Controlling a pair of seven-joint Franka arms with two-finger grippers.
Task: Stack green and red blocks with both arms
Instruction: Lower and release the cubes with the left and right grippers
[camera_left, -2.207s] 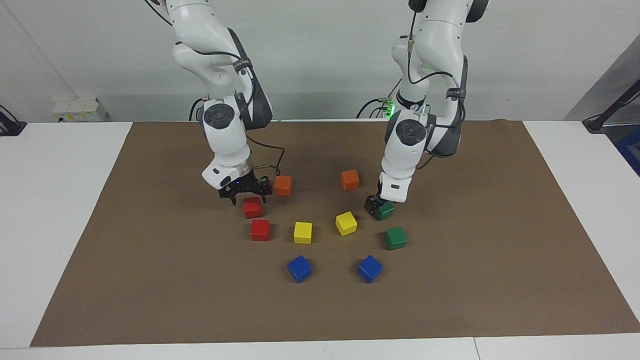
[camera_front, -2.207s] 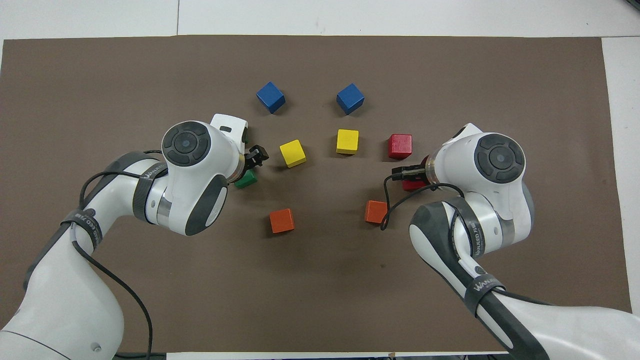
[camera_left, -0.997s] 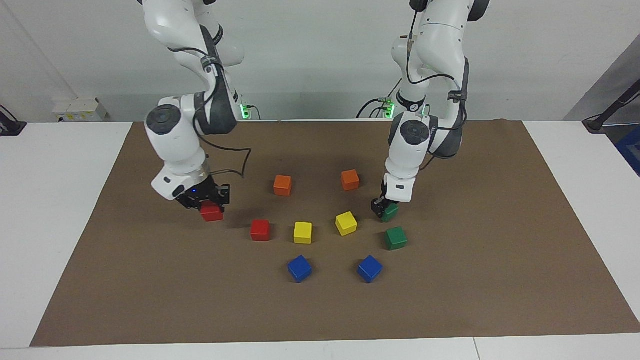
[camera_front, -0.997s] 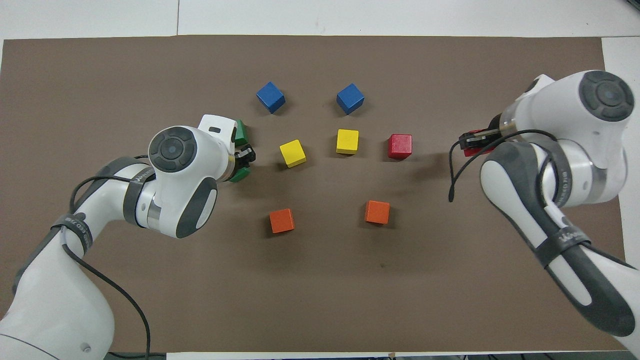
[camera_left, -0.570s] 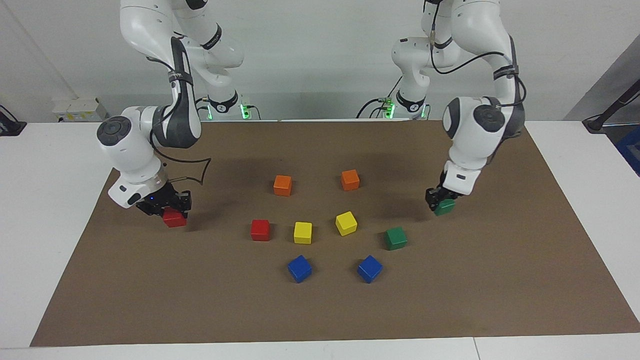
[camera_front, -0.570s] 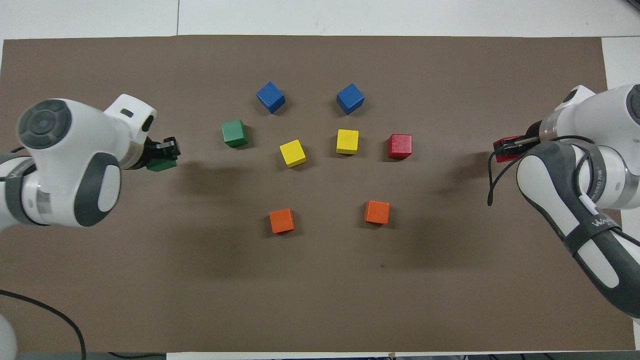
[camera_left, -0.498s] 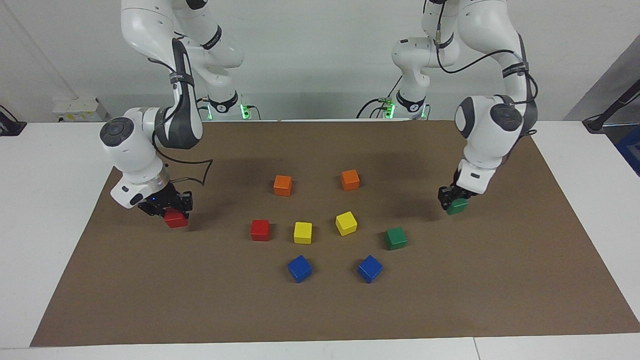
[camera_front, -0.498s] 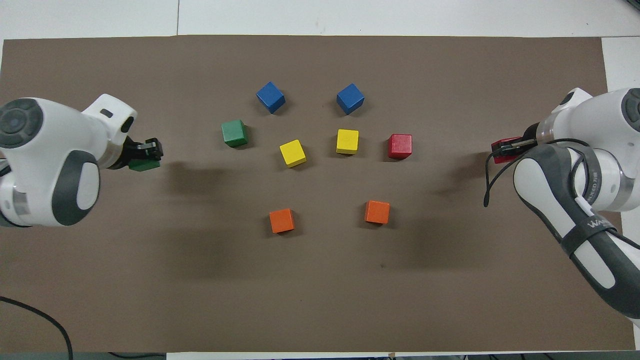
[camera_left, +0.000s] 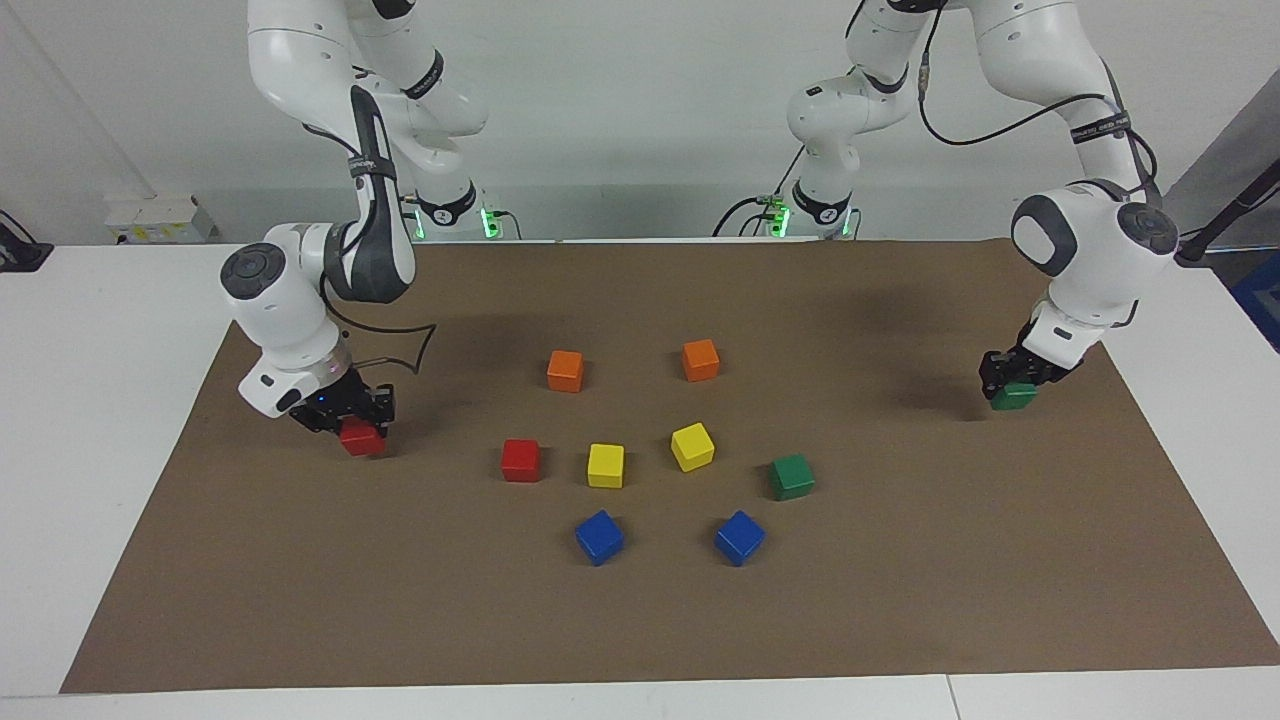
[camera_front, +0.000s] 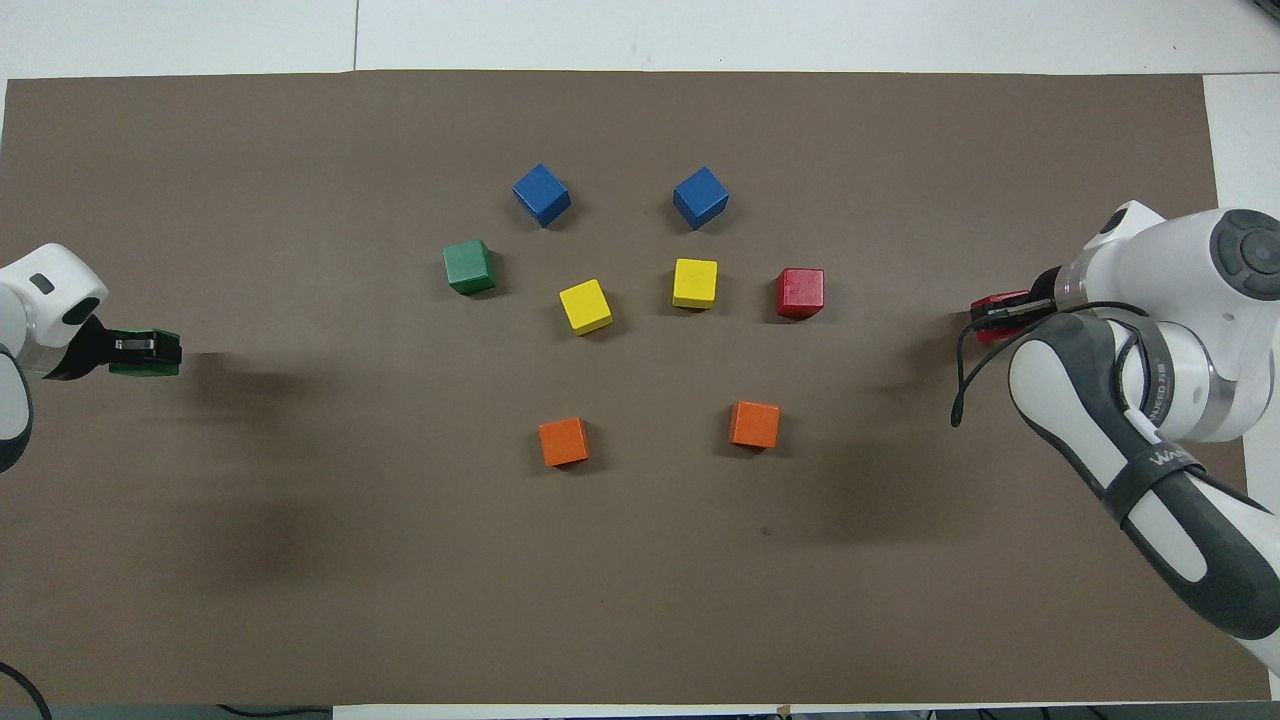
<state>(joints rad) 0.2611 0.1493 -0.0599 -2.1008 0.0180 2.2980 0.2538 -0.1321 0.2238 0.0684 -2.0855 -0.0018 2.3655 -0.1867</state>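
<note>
Here the left gripper (camera_left: 1012, 385) pinches a green block (camera_left: 1014, 396) and carries it just above the brown mat (camera_left: 640, 620), out at the left arm's end of the table, well apart from the cluster of cubes in the middle. The right gripper (camera_left: 352, 420) clamps a red block (camera_left: 361, 437) in the same way, low over the mat toward the right arm's end, and a shadow lies close under it. The second green block (camera_left: 791, 476) rests on the mat at the left arm's edge of the cluster, and the second red block (camera_left: 520, 460) rests at the right arm's edge of it. Between those two sit two yellow cubes (camera_left: 605, 465), side by side but not touching. Two orange cubes (camera_left: 565, 370) lie nearer to the robots than the yellow pair, and two blue cubes (camera_left: 599, 537) lie farther from them. None of the resting cubes touches another.
</note>
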